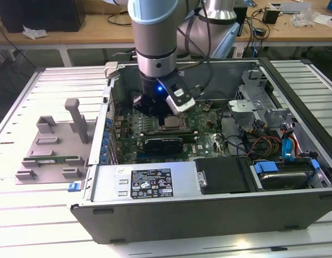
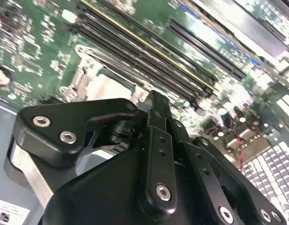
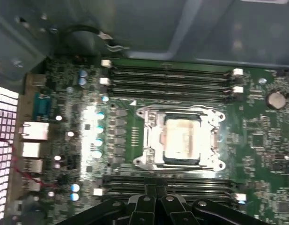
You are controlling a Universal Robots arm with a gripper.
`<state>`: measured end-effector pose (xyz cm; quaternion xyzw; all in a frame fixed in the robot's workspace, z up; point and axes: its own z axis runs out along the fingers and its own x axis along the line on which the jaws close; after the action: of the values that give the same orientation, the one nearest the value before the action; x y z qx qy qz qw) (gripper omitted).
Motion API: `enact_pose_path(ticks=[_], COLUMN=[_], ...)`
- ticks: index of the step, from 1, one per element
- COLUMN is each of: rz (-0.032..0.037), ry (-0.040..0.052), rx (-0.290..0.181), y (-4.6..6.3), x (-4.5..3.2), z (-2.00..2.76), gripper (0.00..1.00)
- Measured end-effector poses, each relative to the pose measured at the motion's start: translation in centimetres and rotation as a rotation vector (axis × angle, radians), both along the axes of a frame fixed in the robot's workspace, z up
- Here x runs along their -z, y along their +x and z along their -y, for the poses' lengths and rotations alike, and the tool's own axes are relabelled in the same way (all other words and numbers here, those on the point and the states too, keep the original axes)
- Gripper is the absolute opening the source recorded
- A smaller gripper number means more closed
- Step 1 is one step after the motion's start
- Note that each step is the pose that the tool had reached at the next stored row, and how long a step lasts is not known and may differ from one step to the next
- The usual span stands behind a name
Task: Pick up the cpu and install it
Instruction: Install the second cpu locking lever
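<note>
Hovering low inside an open computer case (image 1: 209, 215) of grey sheet metal, itself lying on a ribbed, pale metal tabletop (image 1: 26, 226). Directly beneath the tool (image 3: 156, 190), a green circuit board (image 3: 256, 136), glossy and crowded with small parts. Black, angular and bolted at its joints, with the fingers drawn together and nothing seen between them, as far as both wrist views allow. Just ahead of the fingertips, long dark memory slots (image 3: 167, 77) running in parallel rows on both sides of the socket. Beyond the nearer rows, a square socket frame (image 3: 146, 136) of bright stamped metal with rounded lugs at its corners. Inside that frame, and apart from the tool, the cpu (image 3: 181, 139): flat, square, with a shiny pale top plate catching the light, apparently lying in the socket.

Judging from this, probably at the seating or checking stage of the work rather than the pick. Best done slowly and straight down, with no sideways drag across the plate. Worth confirming that the chip lies level, with all four edges square to the frame, before any pressure. Smooth metal top likely slippery; socket contacts underneath probably delicate, so light force only. Keep well clear of the slot rows beside the fingertips.
</note>
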<state>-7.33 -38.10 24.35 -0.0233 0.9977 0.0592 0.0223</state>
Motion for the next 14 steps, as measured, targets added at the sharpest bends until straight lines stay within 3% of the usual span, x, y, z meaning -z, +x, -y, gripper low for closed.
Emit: enact_pose_path(ticks=[4, 8, 14], rz=[-0.0014, -0.0013, -0.0013], ry=[-0.0019, -0.0021, -0.0020], rx=[0.002, 0.002, 0.002], y=[2.4, 3.1, 3.1], x=[0.00, 0.01, 0.05], z=[0.00, -0.29, -2.10], gripper=[0.11, 0.11, 0.11])
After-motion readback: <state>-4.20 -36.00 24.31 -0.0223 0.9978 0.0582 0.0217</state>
